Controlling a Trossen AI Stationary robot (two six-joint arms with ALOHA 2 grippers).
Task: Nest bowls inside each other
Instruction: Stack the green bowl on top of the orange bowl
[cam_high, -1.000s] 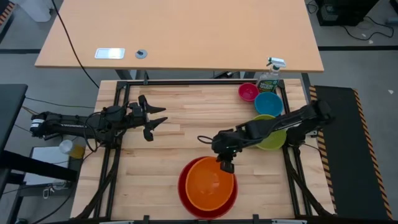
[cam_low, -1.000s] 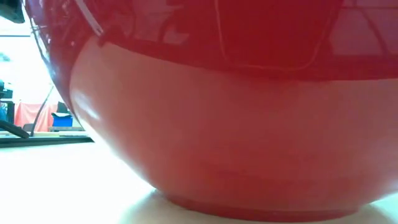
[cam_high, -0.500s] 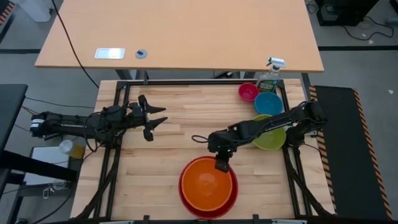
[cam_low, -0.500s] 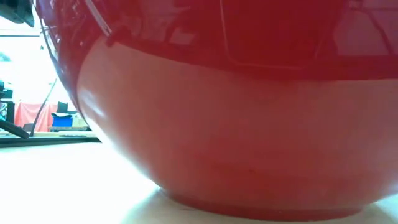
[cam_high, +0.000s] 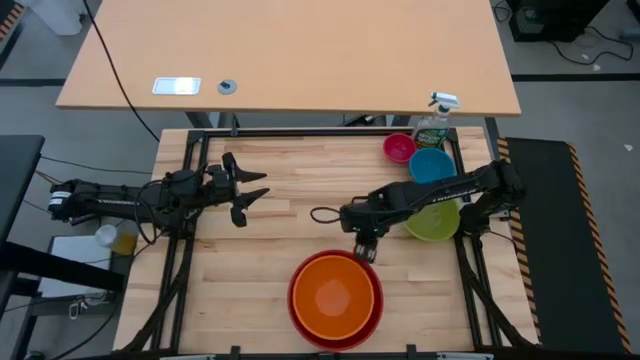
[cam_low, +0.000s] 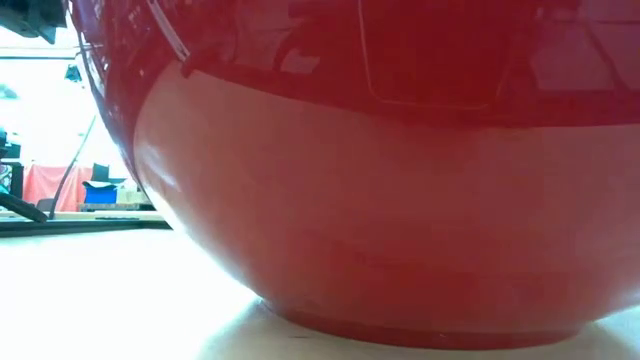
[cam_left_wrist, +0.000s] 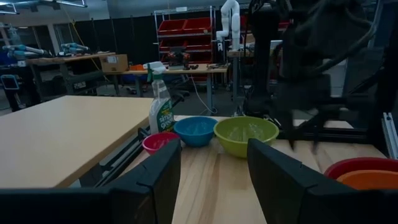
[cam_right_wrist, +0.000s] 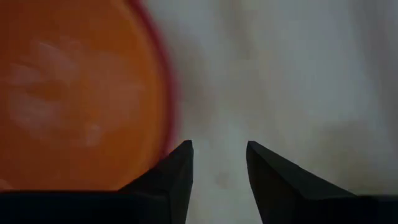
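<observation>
The orange bowl (cam_high: 334, 296) sits nested in the large red bowl (cam_high: 296, 312) near the table's front edge. The red bowl's wall (cam_low: 400, 200) fills the low view. My right gripper (cam_high: 366, 251) hangs just beyond the nested bowls' far rim, fingers pointing down and open (cam_right_wrist: 217, 155) over bare table, with nothing between them. The lime green bowl (cam_high: 434, 218), blue bowl (cam_high: 432, 165) and pink bowl (cam_high: 399, 148) stand on their bases in a row at the far right. My left gripper (cam_high: 248, 190) waits open at the table's left.
A green spray bottle (cam_high: 435, 122) stands at the far right corner behind the pink bowl. A larger tan table (cam_high: 290, 60) lies beyond the far edge. Bare wood stretches across the table's middle (cam_high: 300, 210) between the two arms.
My right gripper has let go of the orange bowl's far rim and drawn back toward the table's far edge. The orange bowl, which sat tilted in the red bowl, has settled level inside it.
</observation>
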